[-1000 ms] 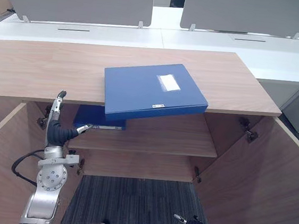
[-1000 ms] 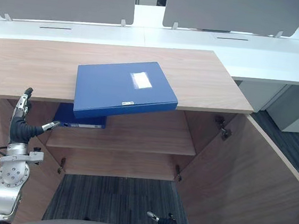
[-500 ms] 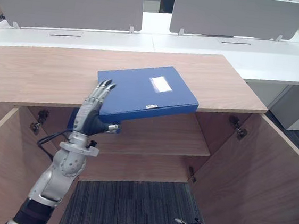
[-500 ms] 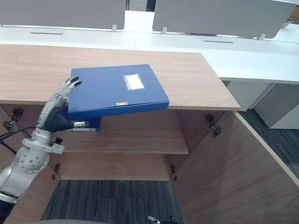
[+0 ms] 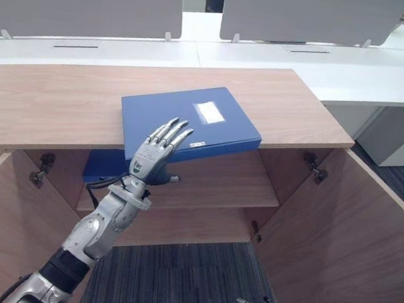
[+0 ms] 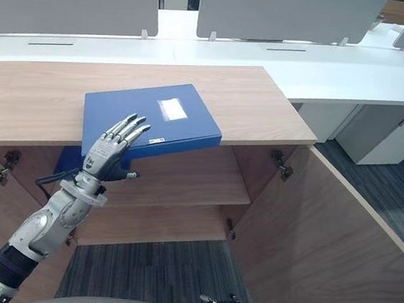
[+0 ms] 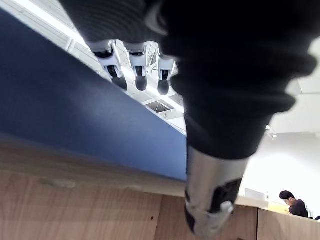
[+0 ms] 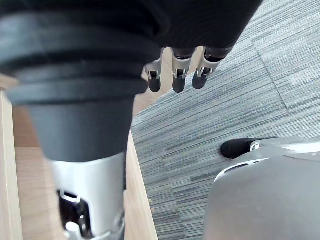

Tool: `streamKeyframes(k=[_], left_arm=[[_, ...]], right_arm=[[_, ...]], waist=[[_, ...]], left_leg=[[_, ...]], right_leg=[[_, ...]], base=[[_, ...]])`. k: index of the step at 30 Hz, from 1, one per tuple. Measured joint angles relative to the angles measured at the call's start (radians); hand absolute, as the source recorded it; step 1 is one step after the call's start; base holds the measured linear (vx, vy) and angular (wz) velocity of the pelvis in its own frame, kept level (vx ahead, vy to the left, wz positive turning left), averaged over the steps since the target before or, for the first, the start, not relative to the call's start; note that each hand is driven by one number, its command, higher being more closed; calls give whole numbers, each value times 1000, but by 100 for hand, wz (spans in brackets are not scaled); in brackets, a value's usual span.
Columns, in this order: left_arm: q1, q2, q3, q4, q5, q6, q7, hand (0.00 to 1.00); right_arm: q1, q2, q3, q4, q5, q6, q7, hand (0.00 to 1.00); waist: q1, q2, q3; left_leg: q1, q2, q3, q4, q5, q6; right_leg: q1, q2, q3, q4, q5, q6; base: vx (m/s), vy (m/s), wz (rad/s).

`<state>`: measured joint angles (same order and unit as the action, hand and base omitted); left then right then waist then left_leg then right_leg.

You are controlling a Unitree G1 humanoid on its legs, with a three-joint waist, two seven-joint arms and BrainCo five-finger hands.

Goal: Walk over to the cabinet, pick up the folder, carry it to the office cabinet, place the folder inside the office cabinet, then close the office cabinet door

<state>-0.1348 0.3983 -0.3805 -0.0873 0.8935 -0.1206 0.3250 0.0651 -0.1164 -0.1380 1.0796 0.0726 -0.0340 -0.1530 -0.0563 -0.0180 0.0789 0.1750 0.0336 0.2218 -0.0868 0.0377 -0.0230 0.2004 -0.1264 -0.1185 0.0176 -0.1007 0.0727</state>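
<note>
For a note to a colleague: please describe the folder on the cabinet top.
Find the wooden cabinet with open doors. On its top lies a blue folder, overhanging the front edge. Unlike the second folder, on the shelf below, it shows a white label.

folder (image 5: 226, 129): showing smooth, faintly glossy plastic by the left hand (image 5: 150, 162); paper label (image 5: 209, 112)
left hand: showing shiny metal fingers, matt ribbed cover
cabinet top (image 5: 55, 103): showing matt wood grain around the hand
floor (image 5: 182, 272): showing rough ribbed carpet below the hand

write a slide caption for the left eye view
Left hand, fingers straight, raised before the flat blue folder overhanging the open wooden cabinet's top.
</note>
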Motion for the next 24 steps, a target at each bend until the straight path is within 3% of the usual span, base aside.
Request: streamKeyframes(k=[7, 8, 15, 24], left_arm=[[-4, -25, -6, 32, 72, 41, 13, 0], [-4, -27, -6, 34, 73, 45, 13, 100], [-9, -68, 40, 59, 94, 63, 36, 100], [0, -65, 76, 20, 91, 51, 41, 100]], right_arm=[[1, 0, -2, 0, 8, 1, 0, 0], [1, 0, -3, 0, 9, 1, 0, 0], [4, 1, -6, 0, 15, 17, 3, 0], [3, 1, -3, 0, 18, 17, 19, 0]], waist=[[-2, 0, -1], [-3, 1, -1], [-3, 4, -7], [-4, 3, -13]], left_leg=[[-1, 0, 1, 0, -1, 0], [-1, 0, 1, 0, -1, 0], [-1, 0, 1, 0, -1, 0], [-1, 0, 0, 0, -1, 1]], right_leg=[[6, 1, 0, -11, 10, -5], [6, 1, 0, -11, 11, -5], [7, 1, -1, -11, 12, -4], [7, 1, -1, -13, 12, -3]], base=[[0, 0, 0], [-30, -17, 0], [0, 0, 0], [0, 0, 0]])
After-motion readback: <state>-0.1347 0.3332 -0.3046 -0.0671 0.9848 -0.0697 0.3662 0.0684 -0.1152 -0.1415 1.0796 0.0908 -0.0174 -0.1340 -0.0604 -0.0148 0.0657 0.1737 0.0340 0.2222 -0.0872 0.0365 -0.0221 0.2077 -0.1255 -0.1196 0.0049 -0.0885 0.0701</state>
